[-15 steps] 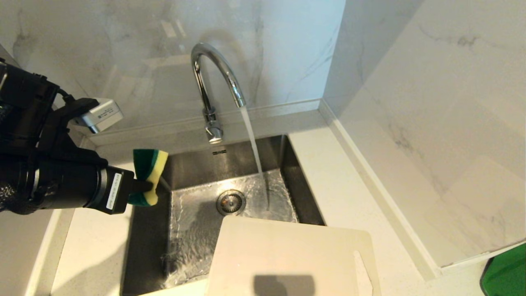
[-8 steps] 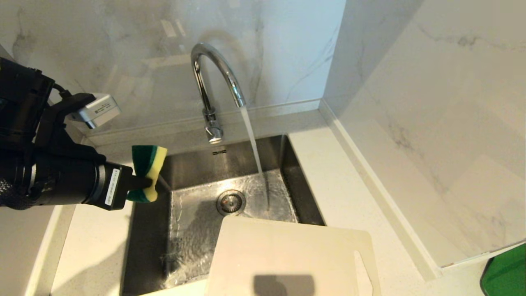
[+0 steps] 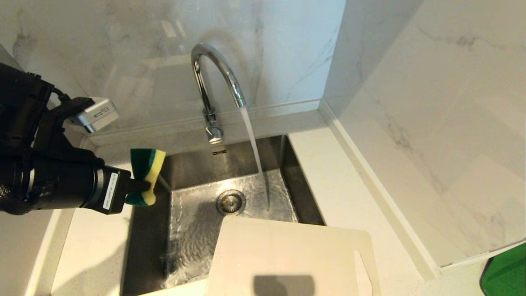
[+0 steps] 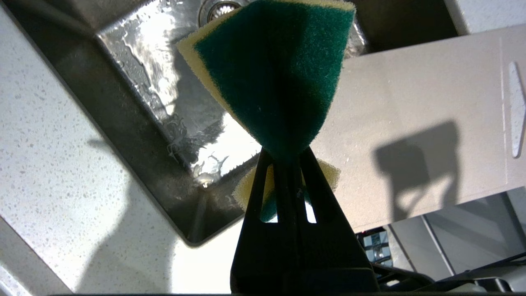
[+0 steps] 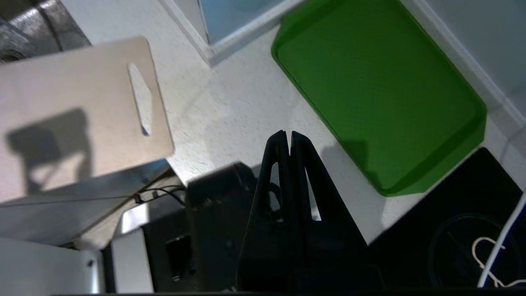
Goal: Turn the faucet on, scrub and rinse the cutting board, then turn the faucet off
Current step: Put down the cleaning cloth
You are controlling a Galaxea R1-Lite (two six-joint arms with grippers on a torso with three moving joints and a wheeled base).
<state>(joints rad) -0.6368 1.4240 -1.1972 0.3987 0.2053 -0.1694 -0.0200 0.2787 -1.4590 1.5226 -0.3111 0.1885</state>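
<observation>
Left claw (image 3: 141, 186) pinching sponge (image 3: 144, 176), my hold; board (image 3: 287, 255) at its 4 o'clock, faucet (image 3: 213, 86) running at 1. Right claw (image 5: 286, 142) pressed together, near tray (image 5: 378, 94).

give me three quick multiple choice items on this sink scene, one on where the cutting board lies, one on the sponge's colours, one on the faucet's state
1. Where is the cutting board?
A. over the sink's near right corner
B. leaning on the wall
C. on the green tray

2. Which colours has the sponge?
A. pink and white
B. green and yellow
C. all blue

3. What is the faucet doing?
A. dry
B. dripping
C. running a steady stream

Key: 1 A, it overhangs the sink; 2 B, both layers show in the left gripper; 3 C, water falls to the basin.
</observation>
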